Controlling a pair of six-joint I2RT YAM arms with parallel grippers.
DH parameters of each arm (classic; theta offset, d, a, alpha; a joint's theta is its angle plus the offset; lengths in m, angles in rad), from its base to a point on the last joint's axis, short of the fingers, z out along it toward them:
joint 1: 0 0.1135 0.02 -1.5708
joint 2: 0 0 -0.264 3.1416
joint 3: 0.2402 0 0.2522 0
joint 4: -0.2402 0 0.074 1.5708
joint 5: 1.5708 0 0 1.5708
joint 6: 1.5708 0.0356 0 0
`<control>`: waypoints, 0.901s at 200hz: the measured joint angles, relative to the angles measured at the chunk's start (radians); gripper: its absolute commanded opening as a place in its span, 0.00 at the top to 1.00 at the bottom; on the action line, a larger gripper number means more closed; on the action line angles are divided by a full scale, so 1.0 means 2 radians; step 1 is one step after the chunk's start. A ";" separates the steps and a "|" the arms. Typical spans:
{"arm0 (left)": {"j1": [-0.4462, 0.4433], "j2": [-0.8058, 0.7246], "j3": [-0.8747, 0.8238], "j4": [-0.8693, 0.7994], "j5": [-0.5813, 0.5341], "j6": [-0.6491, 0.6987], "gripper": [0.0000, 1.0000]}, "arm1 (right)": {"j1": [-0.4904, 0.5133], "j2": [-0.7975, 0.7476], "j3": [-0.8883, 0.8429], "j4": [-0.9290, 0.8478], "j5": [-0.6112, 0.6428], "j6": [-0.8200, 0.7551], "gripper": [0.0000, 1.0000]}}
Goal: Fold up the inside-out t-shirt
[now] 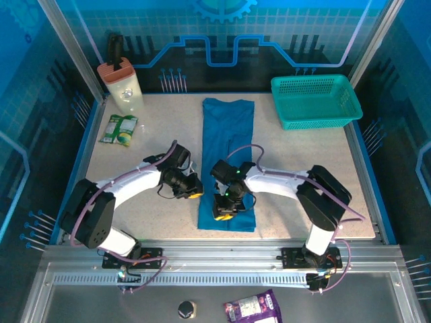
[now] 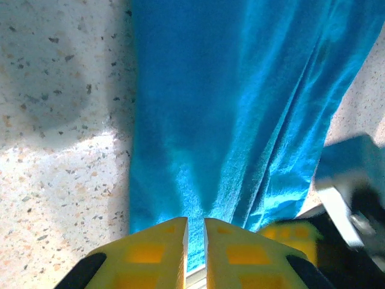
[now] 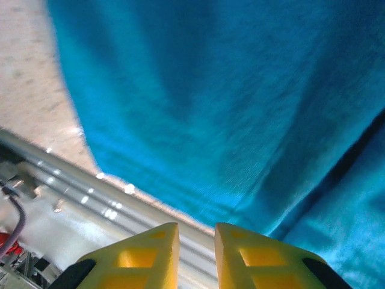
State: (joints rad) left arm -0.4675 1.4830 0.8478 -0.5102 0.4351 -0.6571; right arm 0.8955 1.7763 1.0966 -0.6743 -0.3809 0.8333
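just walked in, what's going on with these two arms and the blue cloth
A two-armed robot is working on a blue t-shirt, which lies on the table as a long narrow strip. The left gripper and right gripper are both at its near end, jaws almost closed by the hem; whether either actually grips cloth can't be told.

This is a robotics lab cell: a speckled worktop [image 1: 296,202] sits inside a cage of aluminium frame posts [image 1: 74,50]. It is walled by blue panels printed with a gear and circuit traces [image 1: 222,8]. Two white robot arms, the left arm [image 1: 128,185] and the right arm [image 1: 283,182], trail purple cables and are bolted to a slotted metal rail [image 1: 222,259] at the near edge.
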 measured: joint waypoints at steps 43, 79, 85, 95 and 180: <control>0.000 -0.016 -0.020 -0.002 0.000 -0.004 0.84 | -0.006 0.025 -0.015 0.010 -0.001 -0.004 0.79; -0.001 -0.026 -0.030 -0.002 0.002 -0.010 0.84 | -0.012 -0.020 -0.017 0.007 0.017 -0.004 0.76; -0.002 -0.026 -0.030 -0.002 0.003 -0.010 0.84 | -0.015 -0.034 -0.020 0.005 0.019 -0.003 0.76; -0.004 -0.025 -0.030 -0.002 0.004 -0.011 0.84 | -0.020 -0.056 -0.025 0.003 0.022 -0.002 0.76; -0.017 -0.016 -0.036 0.001 0.012 -0.012 0.84 | 0.003 -0.030 -0.046 -0.035 0.046 0.004 0.74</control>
State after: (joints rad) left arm -0.5007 1.4502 0.7750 -0.5091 0.4595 -0.6819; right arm 0.9012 1.7168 1.0050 -0.7441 -0.2890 0.8406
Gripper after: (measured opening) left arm 0.164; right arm 0.261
